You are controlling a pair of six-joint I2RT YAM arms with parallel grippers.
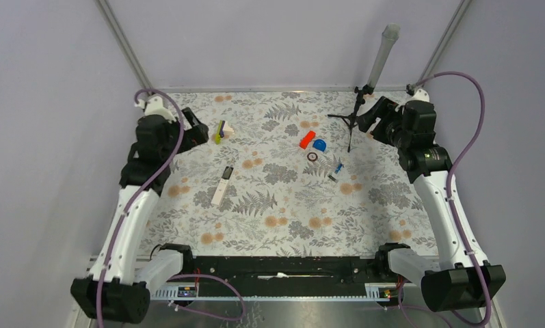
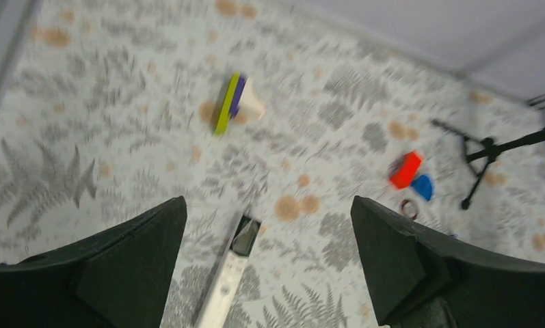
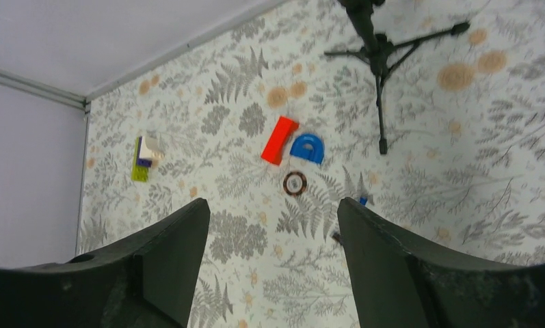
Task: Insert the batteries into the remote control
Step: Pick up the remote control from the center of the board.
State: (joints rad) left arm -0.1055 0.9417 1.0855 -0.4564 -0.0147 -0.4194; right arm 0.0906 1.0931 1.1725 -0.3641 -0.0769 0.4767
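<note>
Cloth [image 1: 290, 219] printed with ferns meets grey walls [image 1: 269, 41]; left fingers [image 2: 119, 266] and right fingers [image 3: 153, 266] gape empty.

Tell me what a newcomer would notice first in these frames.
The bright red plastic block and blue half-round piece beside it, far centre-right on the fern-patterned tablecloth, stand out most. A black tripod stand rises just right of them. The slim white remote control lies left of centre, the small blue and dark batteries right of centre.

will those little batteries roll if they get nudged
Probably: the batteries look like slim cylinders lying flat on the patterned table, so a sideways nudge would likely roll them. They are tiny, so probably light and easy to knock away or fumble.
</note>
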